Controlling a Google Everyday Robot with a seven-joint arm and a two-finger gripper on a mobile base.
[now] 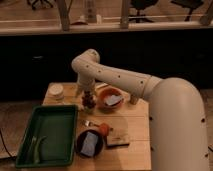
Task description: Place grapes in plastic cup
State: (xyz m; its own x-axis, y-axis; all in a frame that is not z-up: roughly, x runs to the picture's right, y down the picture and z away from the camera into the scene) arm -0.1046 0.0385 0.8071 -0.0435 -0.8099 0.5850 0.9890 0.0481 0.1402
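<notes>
My gripper (89, 100) points down over the wooden table (137, 120), between the white lidded container (56, 91) and the orange bowl (111, 98). A dark reddish clump that looks like the grapes (90, 103) sits at the gripper's tip; I cannot tell whether it is held. A small pale round shape (80, 106) shows just left of the tip and may be the plastic cup; the gripper hides most of it.
A green tray (47, 131) with green vegetables lies at the front left. A black bowl (90, 143) holds a blue-grey item. An orange fruit (103, 129) and a brown block (118, 140) lie in front. The arm's large white body fills the right side.
</notes>
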